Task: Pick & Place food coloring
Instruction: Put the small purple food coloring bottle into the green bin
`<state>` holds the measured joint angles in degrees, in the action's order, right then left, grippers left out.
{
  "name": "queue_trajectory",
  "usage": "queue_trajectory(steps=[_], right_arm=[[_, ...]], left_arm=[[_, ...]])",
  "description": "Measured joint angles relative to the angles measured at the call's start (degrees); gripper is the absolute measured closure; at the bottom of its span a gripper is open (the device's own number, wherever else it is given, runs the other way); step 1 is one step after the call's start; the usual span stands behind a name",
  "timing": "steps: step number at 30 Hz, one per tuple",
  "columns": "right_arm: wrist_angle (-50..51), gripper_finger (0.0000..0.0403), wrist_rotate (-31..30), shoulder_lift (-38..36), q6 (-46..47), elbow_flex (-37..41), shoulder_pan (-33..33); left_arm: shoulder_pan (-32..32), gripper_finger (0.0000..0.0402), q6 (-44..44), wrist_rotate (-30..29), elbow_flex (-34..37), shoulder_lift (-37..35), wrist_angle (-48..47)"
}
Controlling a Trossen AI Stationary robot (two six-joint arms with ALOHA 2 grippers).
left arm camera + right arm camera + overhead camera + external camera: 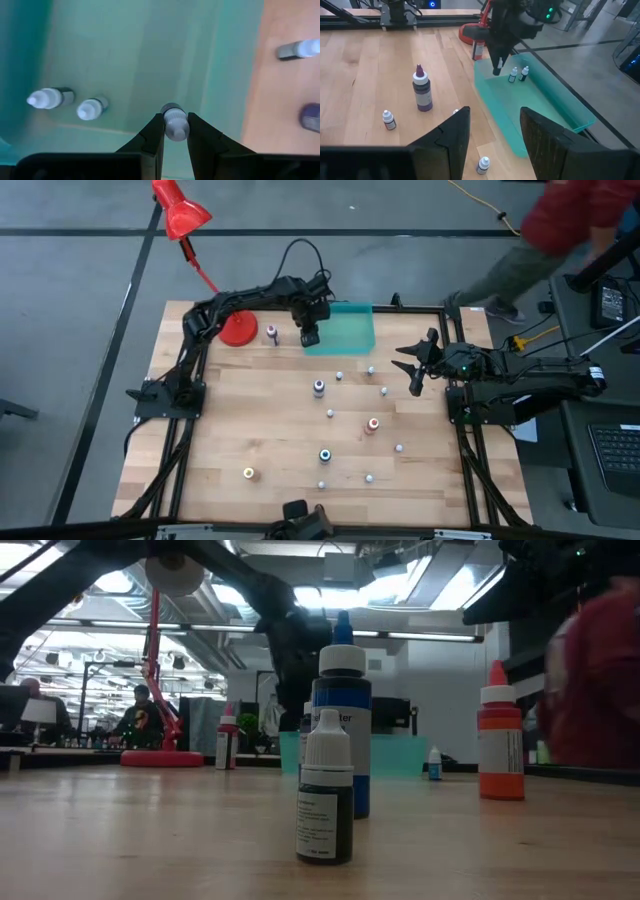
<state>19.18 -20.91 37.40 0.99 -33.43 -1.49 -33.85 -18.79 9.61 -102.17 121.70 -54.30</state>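
Pinching 1 tiny round-capped bottle (175,124), left pincer (175,137).

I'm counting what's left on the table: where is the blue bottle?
In the high view the blue bottle stands at the table's near middle, between the yellow bottle to its left and the red-orange bottle.

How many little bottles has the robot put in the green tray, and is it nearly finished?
Not nearly. Two small white-capped bottles already lie in the teal tray. The left tool is shut on a third small bottle, held over the tray. Many bottles are left on the table, among them the purple, red-orange, blue and yellow ones. The right tool waits open.
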Motion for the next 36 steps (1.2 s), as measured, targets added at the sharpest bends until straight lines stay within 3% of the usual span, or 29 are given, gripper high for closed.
queue_trajectory(steps=[12,36], right_arm=[[0.0,0.0228,0.0,0.0,0.0,0.0,0.0],[0.0,0.0228,0.0,0.0,0.2,0.0,0.0]], left_arm=[[0.4,0.0343,-0.5,-5.7,0.0,2.0,1.4],[2.7,0.0343,1.3,-7.6,0.0,4.3,2.9]])
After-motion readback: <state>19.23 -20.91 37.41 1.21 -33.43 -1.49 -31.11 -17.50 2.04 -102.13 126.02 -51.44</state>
